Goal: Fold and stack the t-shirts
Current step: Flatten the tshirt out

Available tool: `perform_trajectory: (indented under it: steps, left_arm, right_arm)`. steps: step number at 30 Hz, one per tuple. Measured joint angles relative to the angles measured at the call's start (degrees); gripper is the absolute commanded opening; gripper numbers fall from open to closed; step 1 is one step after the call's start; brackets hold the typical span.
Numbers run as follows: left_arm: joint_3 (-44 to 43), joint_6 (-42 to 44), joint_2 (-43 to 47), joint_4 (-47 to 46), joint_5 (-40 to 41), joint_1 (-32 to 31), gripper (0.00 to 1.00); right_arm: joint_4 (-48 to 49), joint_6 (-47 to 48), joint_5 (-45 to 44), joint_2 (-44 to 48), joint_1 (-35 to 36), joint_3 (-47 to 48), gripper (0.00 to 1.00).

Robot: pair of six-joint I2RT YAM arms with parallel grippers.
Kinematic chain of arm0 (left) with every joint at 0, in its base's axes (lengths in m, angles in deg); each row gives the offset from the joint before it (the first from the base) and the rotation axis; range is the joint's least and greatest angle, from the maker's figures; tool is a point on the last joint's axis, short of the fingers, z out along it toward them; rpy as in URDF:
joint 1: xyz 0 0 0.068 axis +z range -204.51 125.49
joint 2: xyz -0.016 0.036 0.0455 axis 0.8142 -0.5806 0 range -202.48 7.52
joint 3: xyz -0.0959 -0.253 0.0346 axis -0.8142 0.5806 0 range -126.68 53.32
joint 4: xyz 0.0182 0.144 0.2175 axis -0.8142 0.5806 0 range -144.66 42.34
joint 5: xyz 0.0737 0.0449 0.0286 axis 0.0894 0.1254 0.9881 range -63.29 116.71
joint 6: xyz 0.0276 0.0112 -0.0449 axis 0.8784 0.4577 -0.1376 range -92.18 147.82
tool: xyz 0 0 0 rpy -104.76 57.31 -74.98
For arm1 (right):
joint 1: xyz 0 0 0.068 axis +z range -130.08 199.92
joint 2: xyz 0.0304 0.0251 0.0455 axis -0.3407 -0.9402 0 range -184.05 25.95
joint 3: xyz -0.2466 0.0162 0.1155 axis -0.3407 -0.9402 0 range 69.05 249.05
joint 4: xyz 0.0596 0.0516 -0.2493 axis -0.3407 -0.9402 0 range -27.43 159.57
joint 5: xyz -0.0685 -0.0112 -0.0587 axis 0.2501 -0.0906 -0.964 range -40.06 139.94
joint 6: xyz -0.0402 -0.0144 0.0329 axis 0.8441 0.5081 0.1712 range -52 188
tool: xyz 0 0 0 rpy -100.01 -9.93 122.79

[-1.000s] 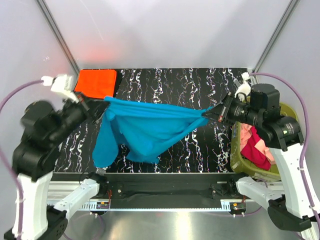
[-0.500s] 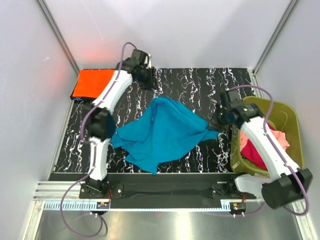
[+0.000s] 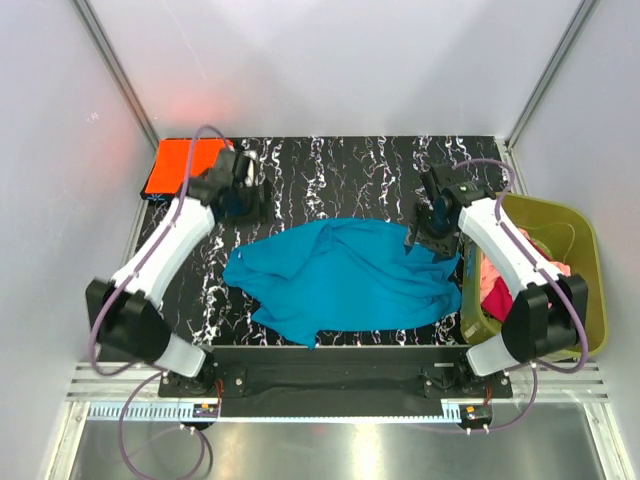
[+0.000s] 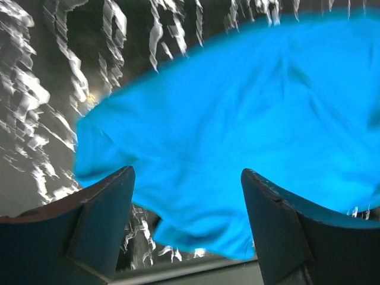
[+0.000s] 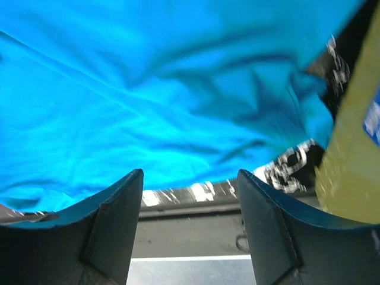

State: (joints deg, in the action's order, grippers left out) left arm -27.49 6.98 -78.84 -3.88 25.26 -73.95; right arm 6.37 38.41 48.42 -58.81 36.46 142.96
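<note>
Rumpled teal t-shirt (image 3: pixel 345 275) spread on black, white-veined worktop (image 3: pixel 350 165).
Soft creased cloth; left end effector (image 4: pixel 187 173) and right end effector (image 5: pixel 190 173) gape wide, empty.

A black, white-veined counter (image 3: pixel 350 170) carries a teal-blue t-shirt (image 3: pixel 340 275) spread rumpled across its near half, and an orange t-shirt (image 3: pixel 180 165) folded flat in the far left corner. An olive-green bin (image 3: pixel 580 225) stands at its right edge.
</note>
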Motion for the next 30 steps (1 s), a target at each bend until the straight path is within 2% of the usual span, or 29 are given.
perform_trajectory:
  steps: [3,7,12,17,20,21,24,25,27,28,30]
  left_arm:
    - [9.1,-0.7,5.0,-1.9,0.3,-4.5,0.75]
    - [14.1,-2.8,1.8,-3.2,0.9,-10.2,0.74]
    - [14.6,-4.7,-4.6,-5.3,2.0,-11.0,0.72]
    - [14.4,-5.7,-10.2,-6.4,3.0,-10.8,0.72]
    - [13.3,-5.8,-12.6,-7.1,2.8,-10.8,0.67]
    - [12.7,-5.8,-13.6,-7.3,2.7,-10.8,0.61]
    - [10.5,-5.9,-16.7,-7.7,2.6,-10.8,0.51]
    - [10.0,-5.9,-17.6,-7.9,2.5,-10.8,0.41]
    - [9.6,-5.7,-18.4,-8.1,2.5,-10.8,0.29]
    - [9.6,-5.7,-18.6,-8.1,2.4,-10.8,0.14]
    - [9.6,-5.7,-18.7,-8.0,2.3,-10.8,0.00]
  right_arm:
    - [1.4,0.9,0.0,-5.1,0.0,5.2,0.69]
    - [3.7,1.0,-0.4,-12.9,-0.2,14.0,0.62]
    - [5.2,1.5,-0.4,-20.7,-0.9,21.1,0.61]
    - [5.1,3.2,-0.4,-23.3,-1.1,21.0,0.63]
    - [5.2,4.0,-0.5,-23.3,-1.1,19.5,0.63]
    - [5.6,4.1,-0.5,-23.3,-1.1,18.6,0.63]
    - [6.3,4.2,-0.4,-23.3,-1.8,15.7,0.62]
    - [6.3,4.2,-0.3,-23.3,-2.3,14.9,0.62]
    - [6.4,4.3,-0.3,-23.3,-3.4,13.8,0.61]
    - [6.5,4.5,-0.2,-23.3,-4.1,13.4,0.60]
    - [6.8,4.9,0.1,-23.3,-5.2,13.0,0.59]
